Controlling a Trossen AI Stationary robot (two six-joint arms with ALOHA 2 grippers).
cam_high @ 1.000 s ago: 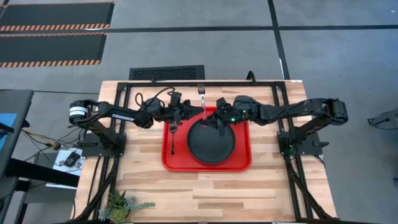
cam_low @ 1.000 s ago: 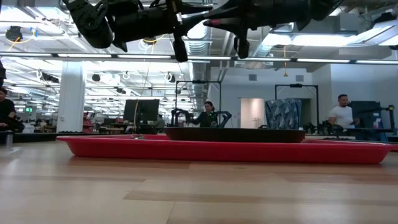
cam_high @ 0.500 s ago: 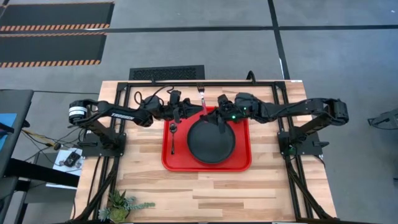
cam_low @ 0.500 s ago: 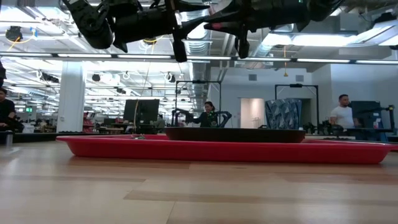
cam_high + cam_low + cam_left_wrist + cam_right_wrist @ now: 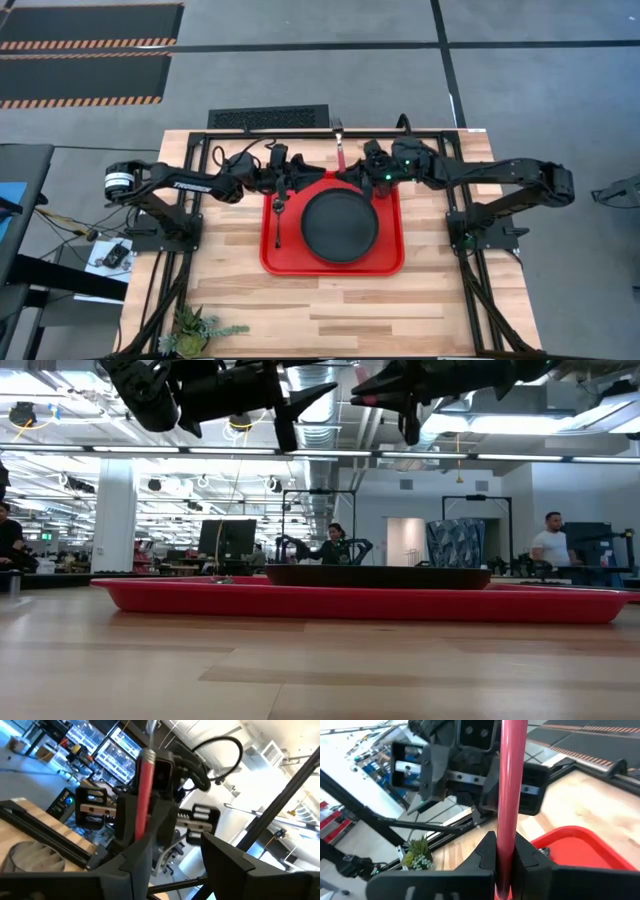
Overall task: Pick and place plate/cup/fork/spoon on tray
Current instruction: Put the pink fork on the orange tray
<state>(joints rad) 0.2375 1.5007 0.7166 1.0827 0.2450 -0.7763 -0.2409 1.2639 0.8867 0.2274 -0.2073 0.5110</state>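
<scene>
Two grippers meet: our right gripper (image 5: pixel 502 852) clenches the red-handled metal fork (image 5: pixel 511 790); left gripper (image 5: pixel 172 852) released. Next, lower it beside the black plate (image 5: pixel 340 222).

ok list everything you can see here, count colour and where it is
tray: one, bright red, middle of the wooden table
plate: one, matte black, on the tray's right part
spoon: one, dark, lying on the tray left of the plate
fork: one, red-pink handle with silver tines, held in the air over the table's far edge
cup: one, clear, on the tray's far right part
potted plant: one, green, near left corner of the table
table: one, light wood
people: a few, in the room beyond the table
left gripper: one, dark, open, above the tray's far left corner
right gripper: one, dark, shut on the fork's handle above the tray's far edge
</scene>
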